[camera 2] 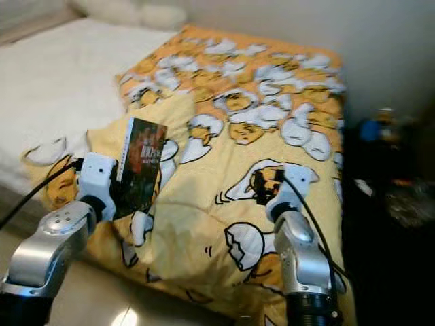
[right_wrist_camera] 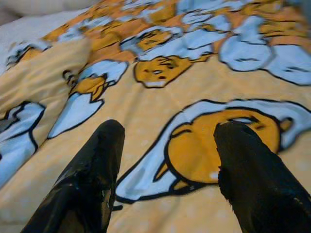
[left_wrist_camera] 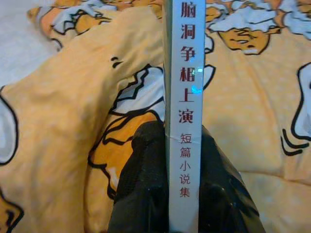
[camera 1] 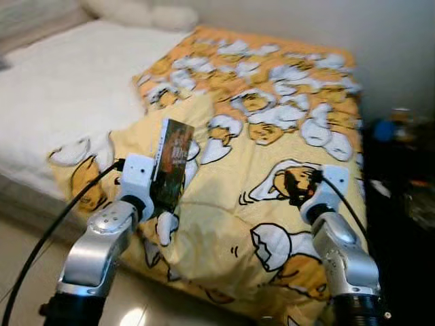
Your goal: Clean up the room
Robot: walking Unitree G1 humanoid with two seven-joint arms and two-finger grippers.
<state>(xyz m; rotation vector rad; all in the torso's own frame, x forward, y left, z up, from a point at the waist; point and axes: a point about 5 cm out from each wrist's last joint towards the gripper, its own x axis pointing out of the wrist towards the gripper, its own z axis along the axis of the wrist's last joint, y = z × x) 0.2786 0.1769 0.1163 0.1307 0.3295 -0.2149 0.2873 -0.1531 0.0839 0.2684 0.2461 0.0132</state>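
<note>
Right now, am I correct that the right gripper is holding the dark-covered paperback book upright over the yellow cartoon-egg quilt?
Not quite: the left gripper is holding the dark-covered paperback book upright over the yellow cartoon-egg quilt. The left wrist view shows its fingers clamped on the spine; the right gripper is open and empty.

Two silver, rounded metallic forearms are seen, each capped by a white boxy wrist housing. A black cable is looped from each housing back along the arm. Each end effector, left (camera 1: 165, 197) and right (right_wrist_camera: 167, 167), is formed of two glossy black fingers.
</note>
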